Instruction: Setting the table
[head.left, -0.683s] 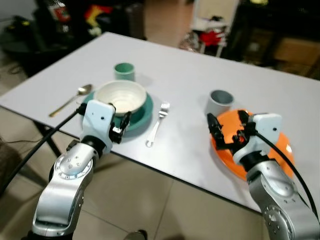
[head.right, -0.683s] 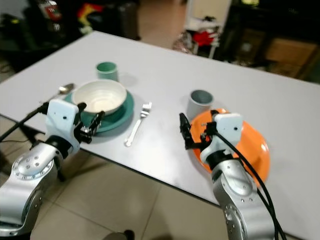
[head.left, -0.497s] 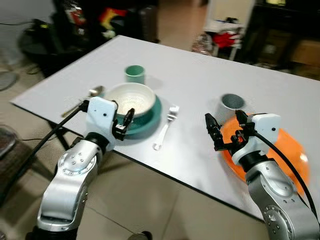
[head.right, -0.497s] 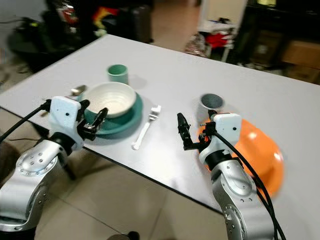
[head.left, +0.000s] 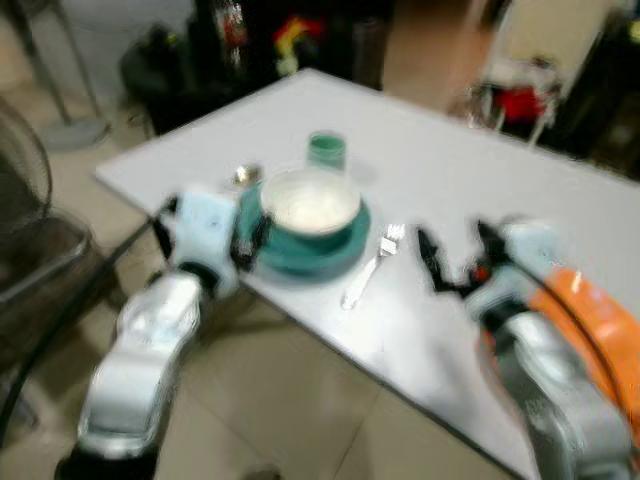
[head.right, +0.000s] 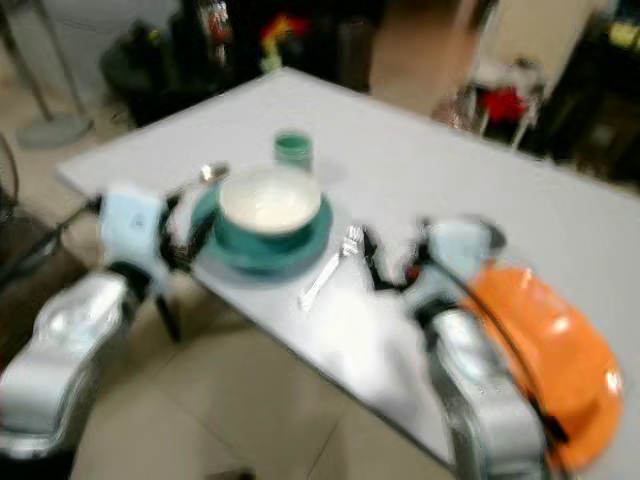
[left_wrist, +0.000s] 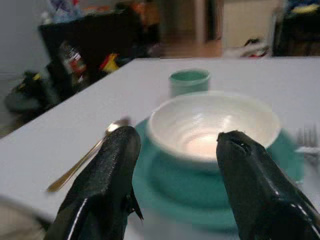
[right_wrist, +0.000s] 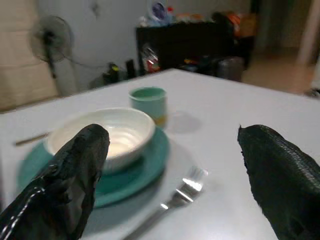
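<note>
Both claws are spread and empty; the left gripper (head.left: 247, 236), middle left, could bump the white bowl (head.left: 309, 200); the right gripper (head.left: 452, 262) could knock the fork (head.left: 370, 266).

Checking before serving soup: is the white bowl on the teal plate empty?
Empty: the white ceramic bowl sits upright on the round teal plate, its pale inside bare.

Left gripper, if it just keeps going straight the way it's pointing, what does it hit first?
Probably the white bowl on the teal plate: the open left gripper frames it dead ahead. The plate's near rim sits lower and may come first; depth is unclear.
</note>
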